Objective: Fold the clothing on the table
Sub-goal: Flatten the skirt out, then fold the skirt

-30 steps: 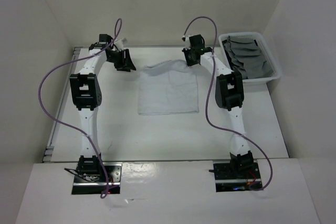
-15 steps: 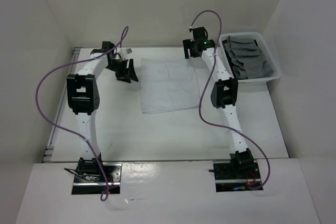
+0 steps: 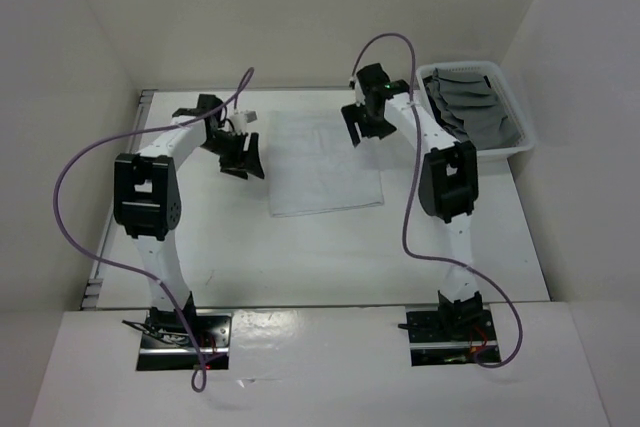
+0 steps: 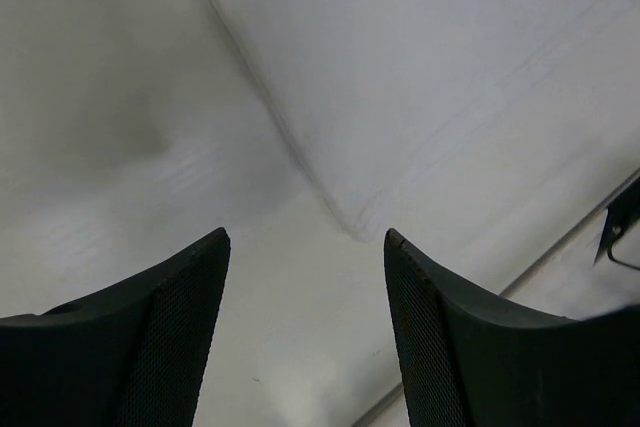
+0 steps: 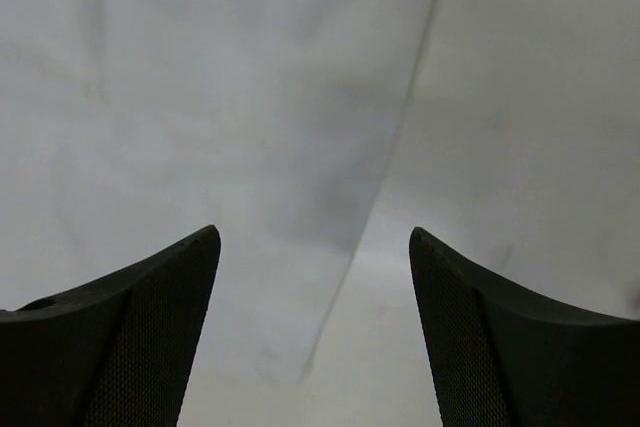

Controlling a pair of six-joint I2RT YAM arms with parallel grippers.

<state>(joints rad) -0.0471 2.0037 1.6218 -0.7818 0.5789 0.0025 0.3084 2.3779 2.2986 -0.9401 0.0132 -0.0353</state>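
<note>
The clothing (image 3: pixel 322 161) is a white cloth lying flat as a folded rectangle at the back middle of the table (image 3: pixel 300 247). My left gripper (image 3: pixel 246 159) hovers just off the cloth's left edge, open and empty; its wrist view shows a corner of the clothing (image 4: pixel 420 77) ahead of the fingers (image 4: pixel 170 327). My right gripper (image 3: pixel 362 129) hangs over the cloth's right edge, also open and empty. In the right wrist view the cloth's edge (image 5: pixel 230 127) runs down between the spread fingers (image 5: pixel 470 327).
A white bin (image 3: pixel 476 112) holding grey folded cloths stands at the back right of the table. A metal rail (image 3: pixel 112 227) runs along the left edge. White walls enclose the table at the back and both sides.
The right gripper has let go of the cloth's far right corner and opened. The raised far edge has dropped flat. Both grippers have moved nearer along the cloth's sides.
</note>
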